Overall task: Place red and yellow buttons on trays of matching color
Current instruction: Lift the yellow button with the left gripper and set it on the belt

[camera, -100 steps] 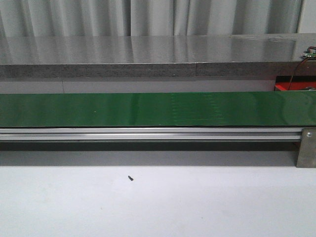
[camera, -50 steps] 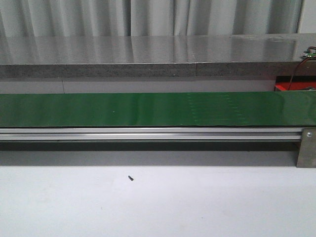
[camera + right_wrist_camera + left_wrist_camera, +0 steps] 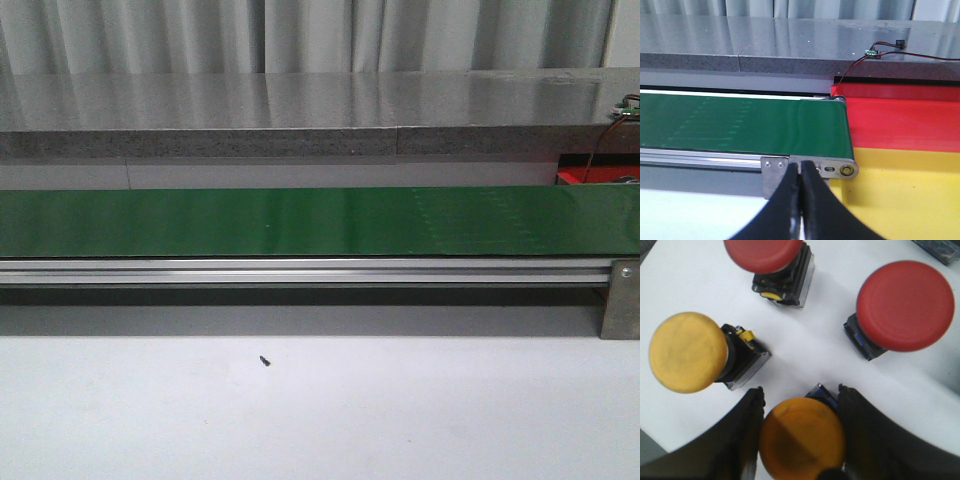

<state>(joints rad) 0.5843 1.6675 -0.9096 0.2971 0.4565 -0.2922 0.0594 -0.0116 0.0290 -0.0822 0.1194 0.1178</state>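
Left gripper [image 3: 801,440]: fingers apart, one on each side of a yellow button [image 3: 802,436]; whether they touch its cap cannot be told.
Other buttons: a second yellow button [image 3: 688,352] lies tipped on its side just beside the straddled one; two red buttons [image 3: 905,305] [image 3: 764,253] lie beyond it, all four on a white surface [image 3: 805,347].
Right gripper [image 3: 800,200]: black fingers pressed together, nothing between them, just before the end of the green belt [image 3: 740,125].
Red tray [image 3: 900,120]: past the belt's end, against the grey counter [image 3: 790,40].
Yellow tray [image 3: 900,190]: touching the red tray, on its near side.
Wire [image 3: 860,62]: runs from the counter down toward the belt's end.
Front view: the belt [image 3: 300,220] spans the frame, a sliver of red tray [image 3: 600,175] behind its right end.
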